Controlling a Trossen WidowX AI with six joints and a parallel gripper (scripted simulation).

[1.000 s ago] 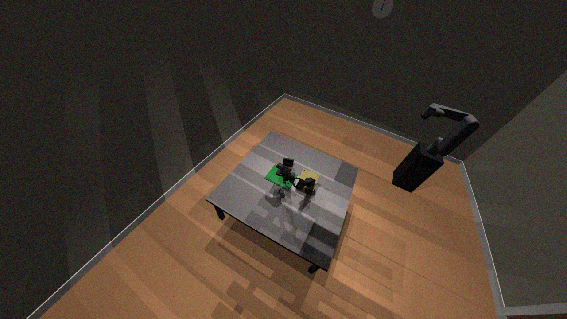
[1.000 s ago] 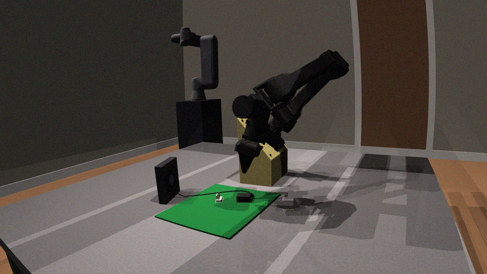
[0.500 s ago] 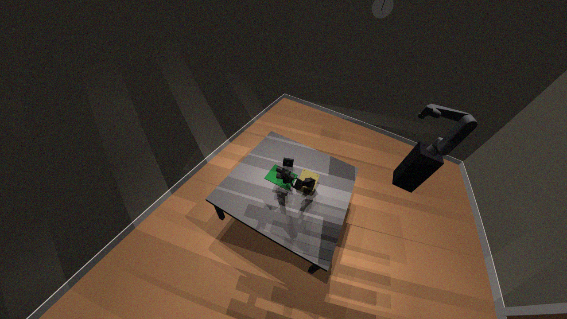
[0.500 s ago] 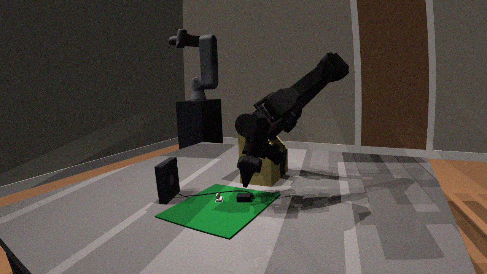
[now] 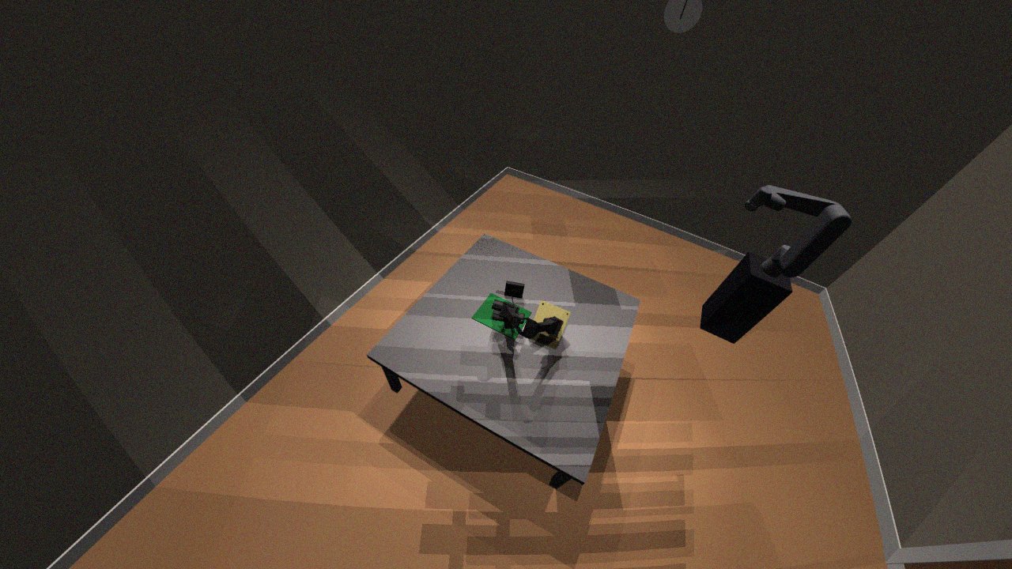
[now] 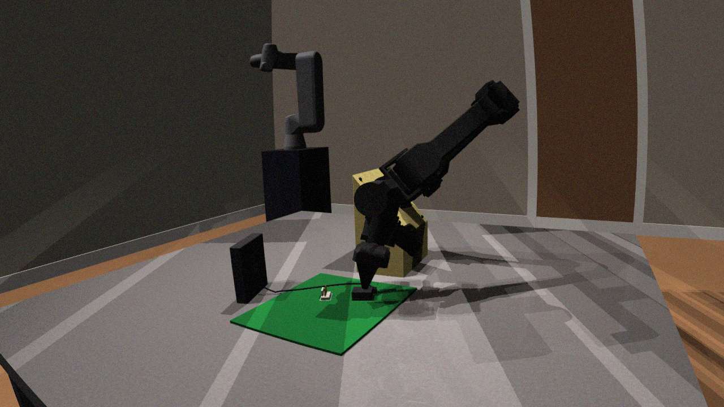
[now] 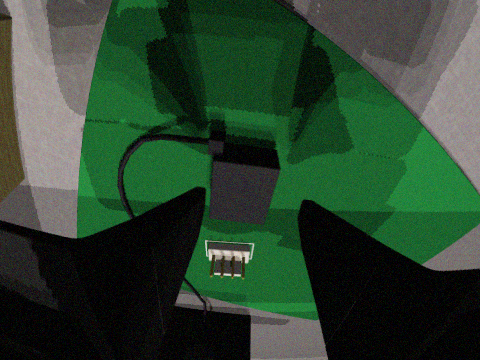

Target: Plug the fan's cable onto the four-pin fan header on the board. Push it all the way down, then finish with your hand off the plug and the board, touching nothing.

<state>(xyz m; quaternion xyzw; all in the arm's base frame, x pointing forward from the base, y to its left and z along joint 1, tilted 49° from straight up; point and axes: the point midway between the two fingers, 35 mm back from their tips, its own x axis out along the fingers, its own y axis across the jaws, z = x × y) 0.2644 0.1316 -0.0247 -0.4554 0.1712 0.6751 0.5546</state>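
Observation:
The green board (image 5: pixel 483 313) (image 6: pixel 313 324) (image 7: pixel 347 174) lies flat on the grey table (image 5: pixel 452 353) (image 6: pixel 506 329). The small white four-pin header (image 6: pixel 324 294) (image 7: pixel 230 252) stands bare near the board's middle. The dark plug (image 6: pixel 363 293) (image 7: pixel 243 190) lies on the board a short way from the header. Its thin black cable (image 6: pixel 298 287) (image 7: pixel 126 170) runs to the black fan (image 5: pixel 514 288) (image 6: pixel 248 267) (image 7: pixel 207 356), which stands upright beside the board. My gripper (image 5: pixel 504 311) (image 6: pixel 365 282) (image 7: pixel 252 199) points down just above the plug. Its fingers stand apart on either side of the plug, with gaps showing.
My arm rises from a yellowish block (image 5: pixel 553 311) (image 6: pixel 407 252) just behind the board. A second grey arm on a dark pedestal (image 5: pixel 742 300) (image 6: pixel 296 182) stands on the floor beyond the table.

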